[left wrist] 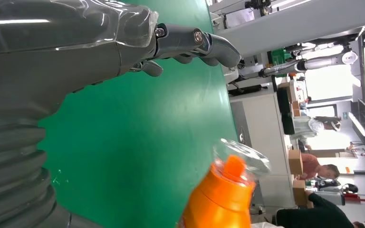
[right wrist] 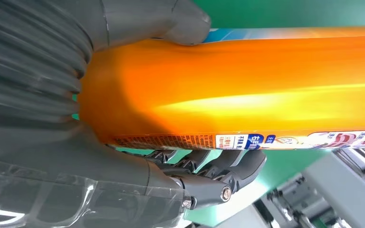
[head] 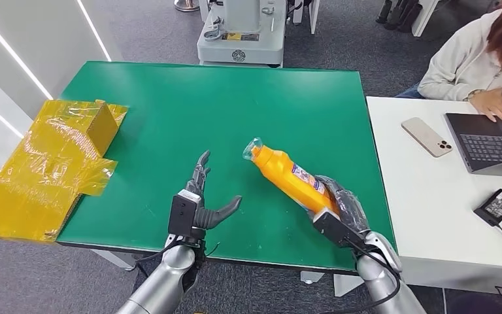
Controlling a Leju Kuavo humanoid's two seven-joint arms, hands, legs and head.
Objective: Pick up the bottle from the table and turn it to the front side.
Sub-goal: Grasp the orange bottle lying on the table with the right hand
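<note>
I count one orange bottle (head: 290,178), grasped at its base by my right hand (head: 337,204), cap toward my left hand (head: 202,199), which is released, fingers spread.

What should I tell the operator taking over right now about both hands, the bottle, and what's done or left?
Right hand: grips the orange plastic bottle with a clear cap near its base, tilted, with its cap pointing toward the table's middle.
Left hand: holds nothing, fingers apart over the green table, short of the bottle.
Done: the bottle appears to be picked up.
Left: turning it to its front side; the printed label sits along one edge in the right wrist view, so the front does not look squared up yet.
Nearby: yellow taped cardboard box at the table's left edge.
</note>
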